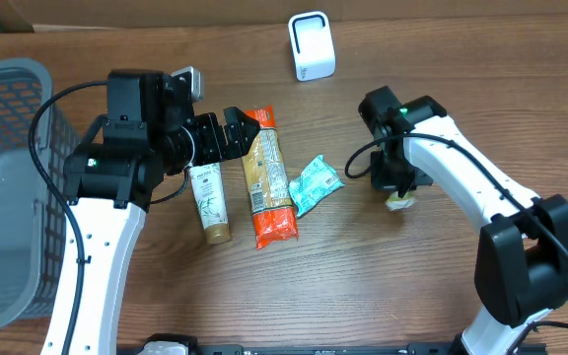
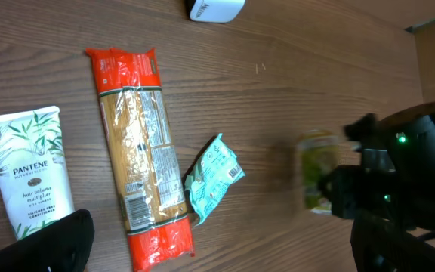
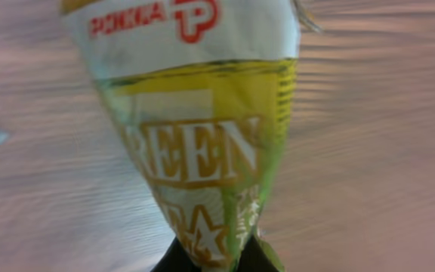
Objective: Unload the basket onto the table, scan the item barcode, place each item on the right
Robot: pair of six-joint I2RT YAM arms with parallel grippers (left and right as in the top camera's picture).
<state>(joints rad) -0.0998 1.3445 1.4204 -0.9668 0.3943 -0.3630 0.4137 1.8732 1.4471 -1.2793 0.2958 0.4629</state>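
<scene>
The right jaws are clenched on a green tea pack (image 3: 202,151), pinching its lower end in the right half of the bench (image 1: 442,296), about midway between the far and near edges. The left jaws stand fully spread and grasp nothing, above the far end of a pasta packet (image 1: 267,177). Bare wood lies around the pack toward the right and near edges and up to the white box (image 1: 311,45) at the far edge, while a teal sachet (image 1: 315,184) lies near its left.

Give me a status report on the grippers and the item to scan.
Left gripper open near pasta packet. Right gripper shut on green tea pack. Nothing between it and white scanner.
</scene>
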